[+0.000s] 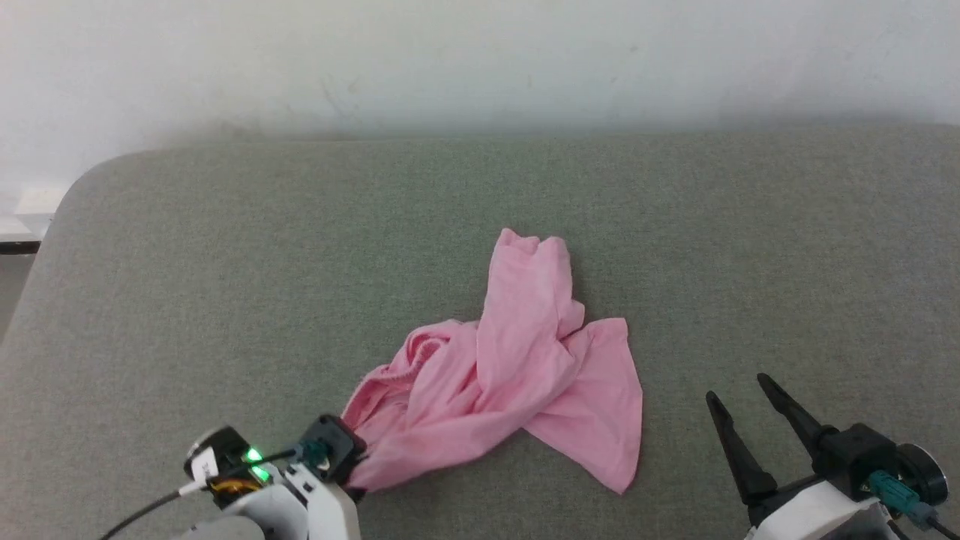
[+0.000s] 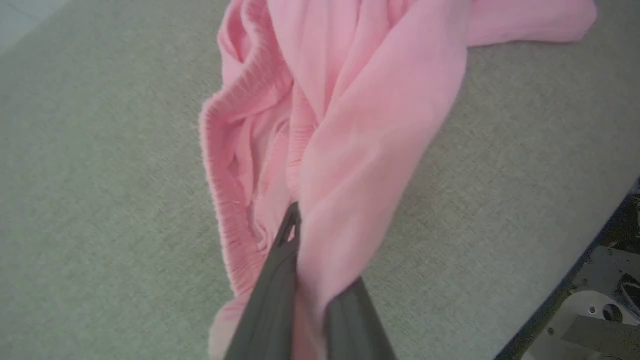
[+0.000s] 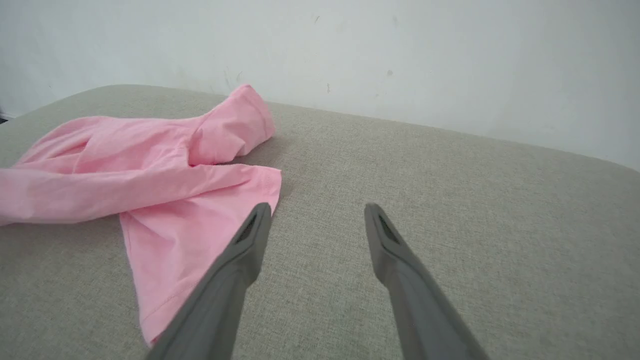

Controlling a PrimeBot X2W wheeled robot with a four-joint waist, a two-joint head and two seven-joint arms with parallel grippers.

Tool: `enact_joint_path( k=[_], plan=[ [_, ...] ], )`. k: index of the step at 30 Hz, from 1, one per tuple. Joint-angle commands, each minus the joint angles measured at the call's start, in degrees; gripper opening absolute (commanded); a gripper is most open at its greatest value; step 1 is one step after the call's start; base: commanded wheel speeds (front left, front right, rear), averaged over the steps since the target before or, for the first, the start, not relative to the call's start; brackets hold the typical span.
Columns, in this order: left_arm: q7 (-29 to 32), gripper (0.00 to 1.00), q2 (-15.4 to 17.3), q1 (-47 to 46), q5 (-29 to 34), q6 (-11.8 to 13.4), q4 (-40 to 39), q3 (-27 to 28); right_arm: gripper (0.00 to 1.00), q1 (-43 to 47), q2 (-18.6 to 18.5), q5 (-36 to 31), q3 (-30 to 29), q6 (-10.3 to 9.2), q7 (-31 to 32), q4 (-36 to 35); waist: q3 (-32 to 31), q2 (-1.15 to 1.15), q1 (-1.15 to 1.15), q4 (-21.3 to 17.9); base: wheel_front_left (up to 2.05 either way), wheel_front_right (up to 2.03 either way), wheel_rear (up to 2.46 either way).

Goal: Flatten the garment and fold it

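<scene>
I see a grey-green padded surface (image 1: 225, 300) set against a plain white wall (image 1: 450, 60). The pink garment (image 1: 525, 352) lies crumpled near its middle, towards the front. My left gripper (image 2: 312, 280) is clenched on a fold beside the ribbed waistband (image 2: 220, 165). Cloth drapes over one finger and hides its tip. My right gripper (image 3: 317, 215) is spread wide and empty, near the garment's loose hem.

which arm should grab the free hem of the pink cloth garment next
Right: the right gripper is open beside the pink cloth garment, near its hem; the left gripper is shut on it.
</scene>
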Motion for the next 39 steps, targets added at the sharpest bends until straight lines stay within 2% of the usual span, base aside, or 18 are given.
enact_joint_path(
  k=[1, 2, 3, 7, 14, 18, 21, 24, 32, 35, 39],
  plan=[
    [0.1, 0.0, -0.8, 0.8, -0.5, 0.0, -0.2, -0.2, 1.0, 0.4, 0.3, -0.2, 0.0, -0.12, -0.4, 0.1, 0.0, 0.0, 0.0, 0.4, 0.0, 0.0, 0.0],
    [0.2, 0.4, -1.4, 1.7, -0.5, 0.0, 0.0, -0.4, 1.0, 0.4, 0.4, -0.3, 0.1, -0.12, -0.5, 0.2, 0.0, 0.0, 0.0, 0.5, 0.0, 0.0, 0.0],
    [0.1, 1.0, -2.1, 2.2, -0.3, 0.0, 0.4, -0.6, 1.0, 0.3, 0.4, -0.3, 0.2, -0.12, -0.5, 0.3, -0.1, 0.0, 0.0, 0.7, 0.0, 0.0, 0.0],
    [-0.9, 1.0, -3.4, 2.5, -2.3, -1.4, 0.2, 0.3, 1.0, 0.1, 0.4, -0.3, 0.4, -0.12, -0.5, 0.7, -0.6, 0.0, 0.0, 1.0, 0.0, 0.0, 0.0],
    [0.9, 1.0, 1.5, -5.6, -3.5, -2.9, -7.5, 5.7, 1.0, 0.2, 0.5, -0.3, 0.6, -0.12, -0.6, 0.9, -0.9, 0.0, 0.0, 0.5, 0.0, 0.0, 0.0],
    [2.9, 1.0, 2.3, -11.5, -3.6, -4.6, -9.2, 8.1, 1.0, -0.3, 1.2, -0.2, 1.2, -0.12, -0.7, 1.0, -0.2, 0.0, 0.0, -0.9, 0.0, 0.0, 0.0],
    [4.6, 1.0, 0.2, -16.4, -3.2, -6.3, -7.5, 9.1, 1.0, -0.9, 1.4, -0.3, 1.1, -0.12, -0.8, 1.2, 0.8, 0.0, 0.0, -1.8, 0.0, 0.0, 0.0],
    [6.1, 1.0, -3.9, -21.2, -3.8, -8.1, -2.7, 9.8, 1.0, -2.1, 1.6, -0.5, 1.4, -0.12, -0.9, 1.2, 2.6, 0.0, 0.0, -3.1, 0.0, 0.0, 0.0],
    [13.7, 1.0, -14.6, -30.3, -4.9, -13.3, 17.5, 6.0, 1.0, -6.7, 2.4, -1.0, 2.8, -0.12, -1.0, 1.7, 8.0, 0.0, 0.0, -7.8, 0.0, 0.0, 0.0],
    [16.8, 1.0, -16.8, -31.2, -5.0, -14.1, 24.0, 2.9, 1.0, -8.3, 2.8, -1.3, 2.9, -0.12, -1.1, 1.4, 9.9, 0.0, 0.0, -9.8, 0.0, 0.0, 0.0],
    [18.5, 1.0, -18.9, -31.0, -5.3, -14.6, 28.8, 0.1, 1.0, -9.7, 3.5, -1.5, 2.8, -0.12, -1.1, 0.7, 11.8, 0.0, 0.0, -11.6, 0.0, 0.0, 0.0]
  ],
)
